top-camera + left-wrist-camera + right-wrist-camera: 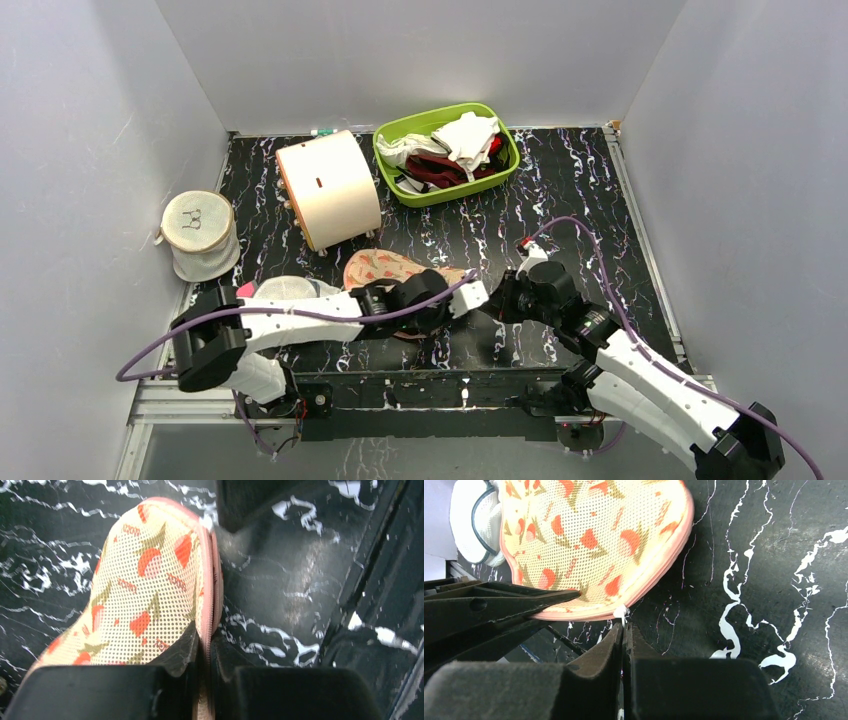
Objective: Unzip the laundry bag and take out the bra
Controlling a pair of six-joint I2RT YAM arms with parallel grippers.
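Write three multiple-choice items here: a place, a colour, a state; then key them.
1. Where does the lime-green plastic tub stand?
A. at the far edge of the black marbled table
B. between the arm bases
C. on the right arm

2. What colour edges the flat peach printed-fabric laundry bag?
A. blue
B. pink
C. black

3. How is the left gripper?
A. open above the bag
B. shut, away from the bag
C. shut on the bag's edging

Key: 1 A, it lies at the top of the overhead view; 2 B, a pink zip band rims it; 3 C, its fingers pinch that band.
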